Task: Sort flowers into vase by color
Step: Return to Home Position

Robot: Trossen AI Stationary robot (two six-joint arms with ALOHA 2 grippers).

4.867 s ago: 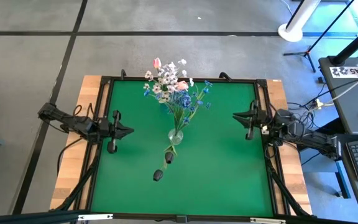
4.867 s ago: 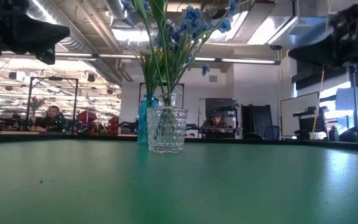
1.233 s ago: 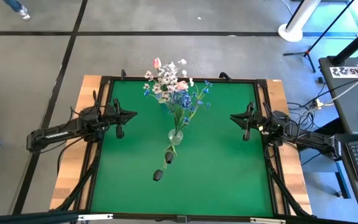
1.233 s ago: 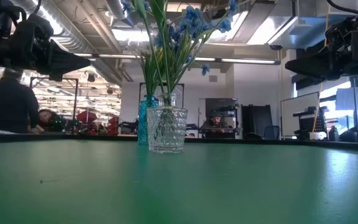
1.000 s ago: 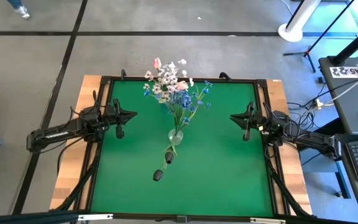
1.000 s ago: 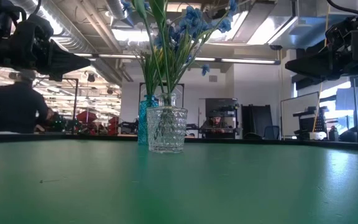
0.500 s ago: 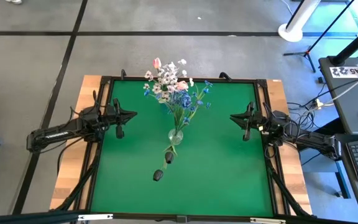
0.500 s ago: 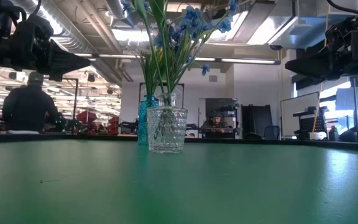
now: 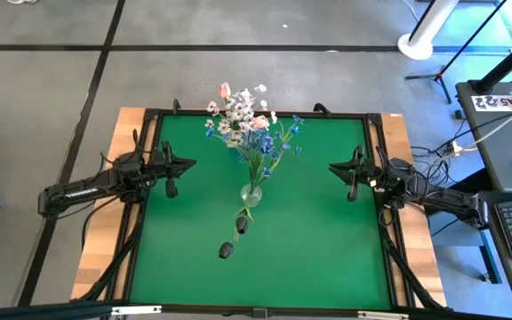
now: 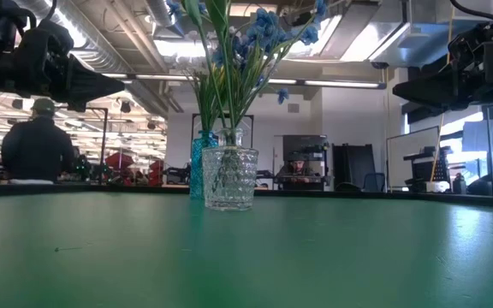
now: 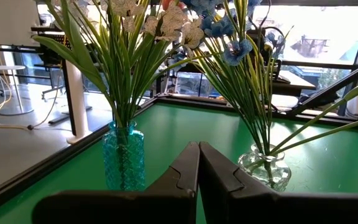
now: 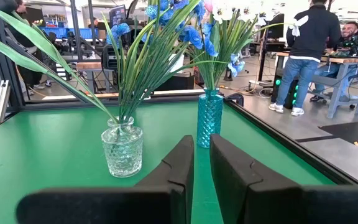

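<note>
A clear glass vase (image 9: pixel 251 194) stands mid-table on its base and holds blue flowers (image 9: pixel 261 142) on long green stems. Behind it, toward the far edge, a teal vase (image 12: pixel 209 118) holds white and pink flowers (image 9: pixel 236 110). Both vases also show in the left wrist view, the teal vase (image 11: pixel 123 155) and the clear vase (image 11: pixel 265 167). My left gripper (image 9: pixel 188 163) hangs shut over the table's left side, pointing level at the vases. My right gripper (image 9: pixel 332 166) hangs over the right side, pointing level, a narrow gap (image 12: pixel 202 152) between its fingers. Neither holds anything.
Two small dark flower heads on stems from the clear vase hang over the green mat toward the front edge. A black frame (image 9: pixel 260 115) rims the mat. A person (image 10: pixel 37 145) stands beyond the table's far edge, and others show in the room.
Both arms have moved; the vases and the flowers have kept still. The person beyond the far edge has come into view.
</note>
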